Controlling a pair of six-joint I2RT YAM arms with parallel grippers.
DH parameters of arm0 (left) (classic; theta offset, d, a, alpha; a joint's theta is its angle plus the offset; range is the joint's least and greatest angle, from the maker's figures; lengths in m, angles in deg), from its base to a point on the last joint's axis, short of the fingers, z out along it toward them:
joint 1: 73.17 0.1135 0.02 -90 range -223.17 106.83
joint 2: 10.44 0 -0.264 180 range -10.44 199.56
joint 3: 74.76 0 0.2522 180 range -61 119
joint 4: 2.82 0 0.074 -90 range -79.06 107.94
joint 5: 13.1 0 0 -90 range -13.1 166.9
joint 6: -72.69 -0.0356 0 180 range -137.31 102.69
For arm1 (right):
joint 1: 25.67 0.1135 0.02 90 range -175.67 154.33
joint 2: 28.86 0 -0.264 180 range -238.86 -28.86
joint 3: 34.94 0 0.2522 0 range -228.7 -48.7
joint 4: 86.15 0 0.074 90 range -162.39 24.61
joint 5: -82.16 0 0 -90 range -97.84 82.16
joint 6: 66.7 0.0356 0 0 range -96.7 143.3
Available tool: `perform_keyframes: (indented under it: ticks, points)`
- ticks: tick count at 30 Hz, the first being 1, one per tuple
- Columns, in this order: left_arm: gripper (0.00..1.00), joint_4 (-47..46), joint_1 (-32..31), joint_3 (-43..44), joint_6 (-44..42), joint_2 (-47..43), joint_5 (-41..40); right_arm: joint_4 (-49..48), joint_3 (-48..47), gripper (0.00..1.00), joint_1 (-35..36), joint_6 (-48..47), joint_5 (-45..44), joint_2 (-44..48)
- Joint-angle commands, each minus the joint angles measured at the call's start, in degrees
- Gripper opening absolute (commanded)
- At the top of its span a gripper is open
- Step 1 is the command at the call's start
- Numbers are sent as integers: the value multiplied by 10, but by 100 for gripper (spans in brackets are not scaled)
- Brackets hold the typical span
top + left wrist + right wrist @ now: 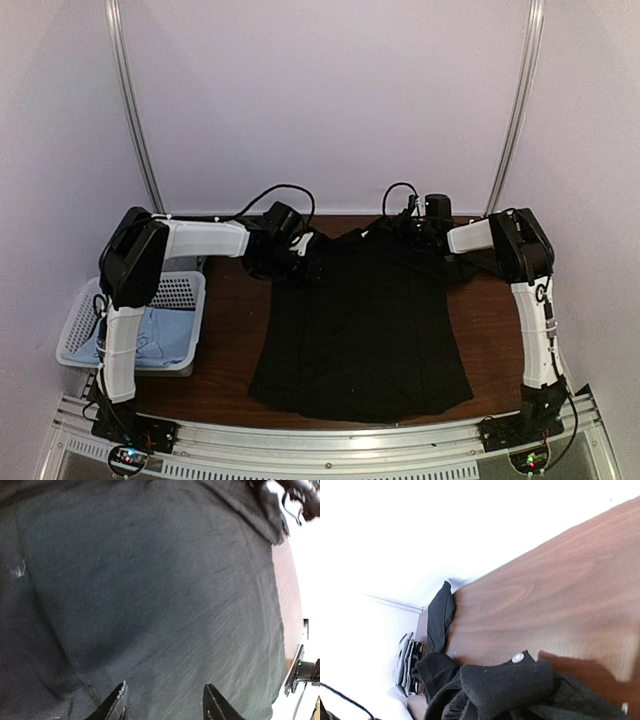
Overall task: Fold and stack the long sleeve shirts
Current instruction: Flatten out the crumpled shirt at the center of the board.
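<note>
A large black long sleeve shirt lies spread flat on the brown table, hem toward the arms. My left gripper hovers over its far left shoulder. In the left wrist view this gripper stands open just above the dark cloth, with nothing between the fingers and a tiny white mark off to the left. My right gripper is at the shirt's far right shoulder. Its fingers are hidden under bunched black ribbed cloth, on which it is shut. A light blue shirt lies in the basket.
A white lattice basket stands at the table's left edge, under the left arm. A black sleeve strip trails toward the table's far edge. Bare brown wood lies to the right of the shirt. White curtain walls close in on three sides.
</note>
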Motion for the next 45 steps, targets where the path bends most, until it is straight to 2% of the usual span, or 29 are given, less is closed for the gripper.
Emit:
perform_keyframes:
  ticks: [1,5,11,13,18,22,27,35,38,45]
  points:
    - [51,-6,4,-22,-15,-7,-7,-33,-93,4,-5,27,10,-58]
    - [51,-9,4,-38,-16,-13,-6,-47,-156,9,-5,50,18,-104]
    - [51,-9,4,-50,-19,-20,-8,-33,-218,28,-6,61,21,-129]
    - [51,-9,4,-52,-19,-21,-8,-9,-239,37,-6,42,20,-128]
    - [51,-10,4,-57,-18,-27,-13,63,-285,51,-7,-10,17,-121]
    - [51,-11,4,-54,-16,-32,-22,102,-281,54,-6,-42,20,-94]
    - [51,-13,14,-26,-6,-44,-64,158,-198,56,4,-101,9,-14]
    - [51,-79,89,65,22,-26,-128,197,2,57,26,-179,-45,121]
    - [51,-95,109,117,0,15,-148,205,61,57,27,-191,-62,152]
    - [51,-80,130,305,-9,180,-99,219,127,58,27,-207,-90,193]
